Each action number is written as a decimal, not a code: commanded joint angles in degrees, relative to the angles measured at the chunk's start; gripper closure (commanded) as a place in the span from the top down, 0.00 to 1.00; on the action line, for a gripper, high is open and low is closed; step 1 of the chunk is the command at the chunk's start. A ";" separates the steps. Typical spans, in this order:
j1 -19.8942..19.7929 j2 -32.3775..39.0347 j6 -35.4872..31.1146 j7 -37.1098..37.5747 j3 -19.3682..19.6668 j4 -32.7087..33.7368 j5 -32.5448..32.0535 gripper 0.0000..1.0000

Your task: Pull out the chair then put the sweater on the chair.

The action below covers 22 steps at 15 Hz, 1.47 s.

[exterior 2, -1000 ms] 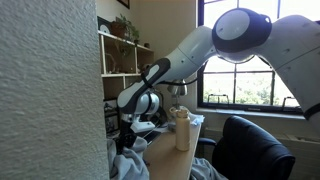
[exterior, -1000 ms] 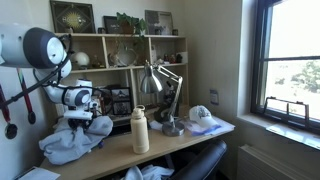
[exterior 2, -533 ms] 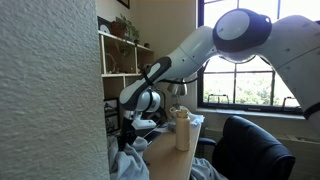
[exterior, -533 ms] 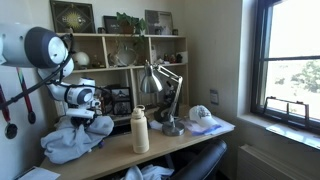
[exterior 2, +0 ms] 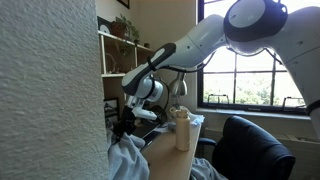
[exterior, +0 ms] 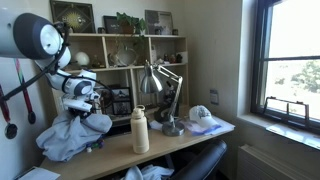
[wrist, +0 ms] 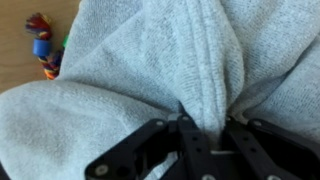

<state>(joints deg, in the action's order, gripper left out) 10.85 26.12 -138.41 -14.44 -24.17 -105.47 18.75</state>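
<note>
My gripper (exterior: 84, 110) is shut on a fold of the grey-blue sweater (exterior: 72, 136) and lifts it above the left end of the wooden desk (exterior: 170, 143). The sweater hangs below the gripper in both exterior views (exterior 2: 128, 160). In the wrist view the two black fingers (wrist: 190, 145) pinch a ridge of the grey knit (wrist: 150, 60) between them. The dark chair (exterior: 205, 162) stands in front of the desk, its back showing large in an exterior view (exterior 2: 250, 148).
A cream bottle (exterior: 140, 130) stands on the desk middle, also seen in an exterior view (exterior 2: 182, 129). A silver desk lamp (exterior: 160, 85), a white cap (exterior: 202, 115) and shelves (exterior: 120, 62) lie behind. A coloured cord (wrist: 44, 55) lies on the desk.
My gripper has risen with the sweater, which now hangs higher off the desk and is more bunched.
</note>
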 commanded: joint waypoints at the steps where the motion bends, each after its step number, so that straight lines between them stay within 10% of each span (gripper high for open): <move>1: -2.60 -10.35 2.38 -2.61 -1.56 -6.40 5.86 0.07; 12: -0.95 -35.37 8.54 -16.04 5.46 -15.74 36.62 0.07; 22: -1.55 -57.75 28.10 -0.41 17.89 -19.97 29.04 0.06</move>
<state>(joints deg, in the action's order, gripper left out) 10.28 -24.50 -114.55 -20.28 -8.93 -123.04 49.33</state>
